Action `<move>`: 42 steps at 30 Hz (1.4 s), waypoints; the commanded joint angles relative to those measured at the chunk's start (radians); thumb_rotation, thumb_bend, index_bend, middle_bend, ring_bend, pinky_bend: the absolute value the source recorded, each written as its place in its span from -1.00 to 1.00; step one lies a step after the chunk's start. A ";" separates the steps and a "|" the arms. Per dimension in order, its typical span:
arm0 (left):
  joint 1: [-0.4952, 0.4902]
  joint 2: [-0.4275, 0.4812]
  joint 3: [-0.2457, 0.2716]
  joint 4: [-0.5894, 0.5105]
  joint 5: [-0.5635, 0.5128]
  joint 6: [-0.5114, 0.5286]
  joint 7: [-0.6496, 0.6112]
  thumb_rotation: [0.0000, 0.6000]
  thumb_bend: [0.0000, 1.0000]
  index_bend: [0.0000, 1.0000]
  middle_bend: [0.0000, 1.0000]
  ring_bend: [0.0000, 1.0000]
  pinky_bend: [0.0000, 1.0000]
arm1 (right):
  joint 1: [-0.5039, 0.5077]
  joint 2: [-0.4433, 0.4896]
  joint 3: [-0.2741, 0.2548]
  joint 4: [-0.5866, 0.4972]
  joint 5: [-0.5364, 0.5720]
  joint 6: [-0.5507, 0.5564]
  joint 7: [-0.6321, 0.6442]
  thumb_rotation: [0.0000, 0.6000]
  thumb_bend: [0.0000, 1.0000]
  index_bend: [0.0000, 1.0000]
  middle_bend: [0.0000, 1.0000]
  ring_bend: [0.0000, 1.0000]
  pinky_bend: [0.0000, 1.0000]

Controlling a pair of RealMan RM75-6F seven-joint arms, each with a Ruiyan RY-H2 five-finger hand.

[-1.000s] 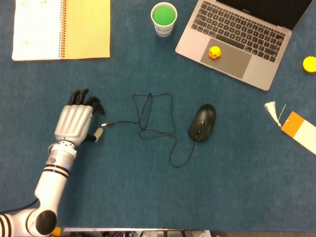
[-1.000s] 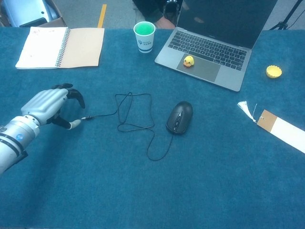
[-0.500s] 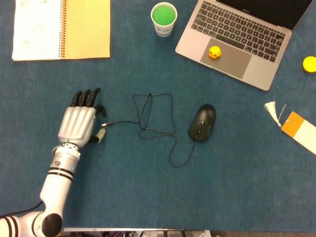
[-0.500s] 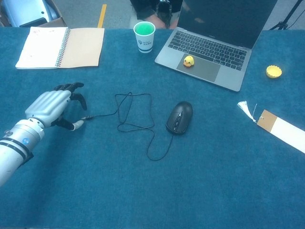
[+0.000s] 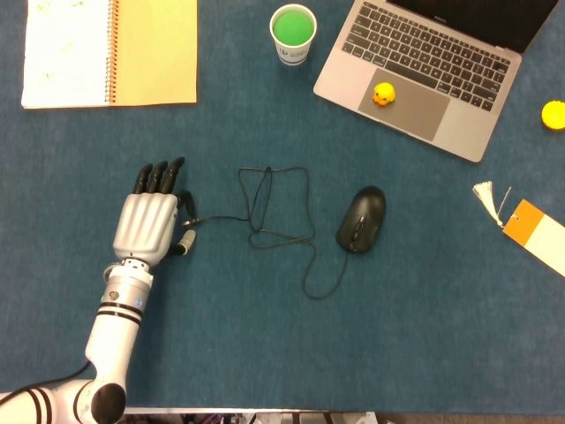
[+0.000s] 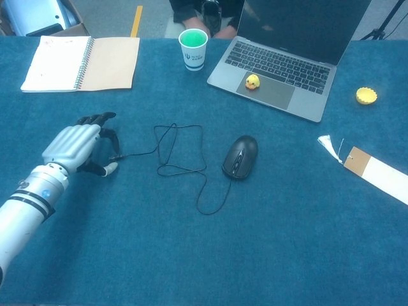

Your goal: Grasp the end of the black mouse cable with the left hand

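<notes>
The black mouse lies mid-table on the blue cloth. Its thin black cable loops to the left of it. The cable end lies flat on the cloth, pointing left. My left hand rests palm down right beside that end. Its fingers stretch forward and the thumb sits just below the plug. The plug lies between thumb and fingers, not pinched. My right hand shows in neither view.
An open spiral notebook lies at the far left. A cup with a green inside stands at the back centre. A laptop with a yellow duck sits at the back right. A tagged card lies at the right edge.
My left hand has slid right toward the cable end and its fingers have straightened. The thumb now sits just under the plug. Cable and mouse have not moved.
</notes>
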 commanded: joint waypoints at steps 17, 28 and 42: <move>-0.028 0.001 -0.014 0.008 -0.052 -0.055 0.050 1.00 -0.44 -0.01 -0.92 -1.00 -1.00 | -0.006 -0.006 0.004 0.018 0.012 -0.005 0.013 1.00 -0.26 0.22 -0.09 -0.29 -0.16; -0.036 0.007 -0.014 0.003 -0.055 -0.060 0.049 1.00 -0.36 0.10 -0.90 -1.00 -1.00 | -0.009 -0.008 0.006 0.021 0.014 -0.003 0.012 1.00 -0.26 0.22 -0.09 -0.29 -0.16; -0.046 0.043 -0.018 -0.045 -0.055 -0.058 0.052 1.00 -0.21 0.15 -0.86 -1.00 -1.00 | -0.014 -0.007 0.009 0.019 0.016 0.004 0.011 1.00 -0.26 0.22 -0.09 -0.29 -0.16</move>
